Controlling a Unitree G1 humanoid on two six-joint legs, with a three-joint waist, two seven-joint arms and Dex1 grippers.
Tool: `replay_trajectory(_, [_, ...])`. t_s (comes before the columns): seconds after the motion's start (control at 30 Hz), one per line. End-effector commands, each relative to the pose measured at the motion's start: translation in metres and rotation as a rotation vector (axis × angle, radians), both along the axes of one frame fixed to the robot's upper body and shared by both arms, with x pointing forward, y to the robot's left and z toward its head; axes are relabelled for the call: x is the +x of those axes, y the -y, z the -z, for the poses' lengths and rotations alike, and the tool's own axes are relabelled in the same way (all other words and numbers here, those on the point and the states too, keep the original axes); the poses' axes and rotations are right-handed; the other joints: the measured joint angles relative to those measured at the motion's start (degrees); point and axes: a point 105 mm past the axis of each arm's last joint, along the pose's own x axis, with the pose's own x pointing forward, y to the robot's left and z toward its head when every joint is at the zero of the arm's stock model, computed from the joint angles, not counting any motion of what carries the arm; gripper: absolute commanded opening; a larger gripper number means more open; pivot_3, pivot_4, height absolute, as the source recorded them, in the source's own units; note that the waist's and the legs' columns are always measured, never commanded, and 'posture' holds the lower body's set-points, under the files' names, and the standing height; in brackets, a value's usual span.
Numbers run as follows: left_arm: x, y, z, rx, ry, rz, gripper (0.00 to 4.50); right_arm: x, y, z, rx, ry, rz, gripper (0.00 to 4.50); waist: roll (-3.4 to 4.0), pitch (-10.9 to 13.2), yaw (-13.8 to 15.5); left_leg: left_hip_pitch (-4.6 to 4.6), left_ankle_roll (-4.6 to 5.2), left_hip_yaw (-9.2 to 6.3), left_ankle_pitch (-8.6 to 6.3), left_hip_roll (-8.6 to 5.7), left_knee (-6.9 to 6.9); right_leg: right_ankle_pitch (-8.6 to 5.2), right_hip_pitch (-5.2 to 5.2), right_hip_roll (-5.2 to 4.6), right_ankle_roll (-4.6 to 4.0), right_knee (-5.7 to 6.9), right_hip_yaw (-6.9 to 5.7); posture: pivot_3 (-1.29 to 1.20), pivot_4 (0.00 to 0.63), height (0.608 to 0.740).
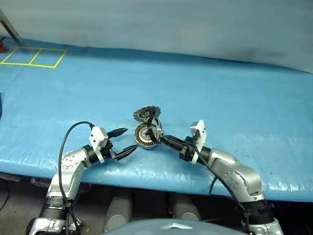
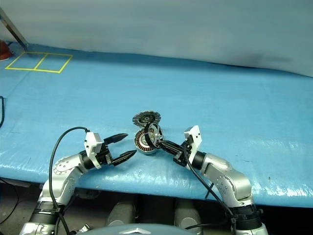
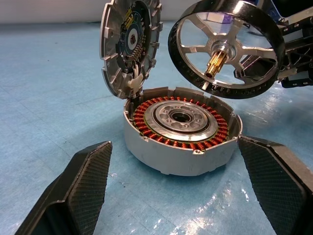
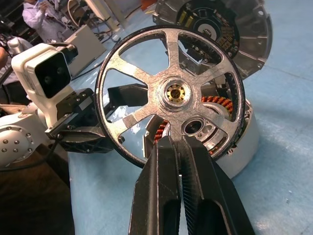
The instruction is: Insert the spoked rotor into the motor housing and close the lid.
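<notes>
The motor housing (image 3: 181,134) sits on the blue table with its copper windings and centre hub showing. Its hinged lid (image 3: 129,44) stands upright and open behind it. The spoked rotor (image 4: 168,93) hangs tilted just above and beside the housing's open top, with its brass shaft end pointing toward the housing. My right gripper (image 4: 178,147) is shut on one of the rotor's spokes. My left gripper (image 1: 129,139) is open on the housing's other side, and its fingers (image 3: 73,191) stand apart from the housing wall without touching it.
The blue table cover (image 1: 220,93) stretches wide around the housing, which sits close to the front edge. Yellow taped squares (image 1: 34,56) mark the far left corner. A person (image 4: 39,14) shows far off in the right wrist view.
</notes>
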Motion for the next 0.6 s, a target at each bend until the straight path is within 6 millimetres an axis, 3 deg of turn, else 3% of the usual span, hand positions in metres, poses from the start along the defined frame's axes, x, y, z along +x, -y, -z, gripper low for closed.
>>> replay_trajectory(0.03, [-0.001, 0.002, -0.010, 0.004, 0.052, 0.014, 4.50, 0.000, -0.005, -0.020, 0.016, 0.095, -0.033, 0.03, 0.00, 0.0, 0.0, -0.01, 0.00, 0.00, 0.00, 0.00, 0.01, 0.00, 0.00, 0.00, 0.00, 0.00, 0.00, 0.00, 0.150, 0.740])
replay_trajectory(0.6, [-0.001, 0.001, -0.009, 0.015, 0.062, -0.007, 4.50, 0.011, -0.006, -0.004, -0.046, 0.056, -0.013, 0.03, 0.00, 0.0, 0.0, -0.01, 0.00, -0.01, 0.00, 0.00, 0.06, 0.02, 0.01, 0.01, 0.02, 0.05, 0.00, 0.00, 0.150, 0.740])
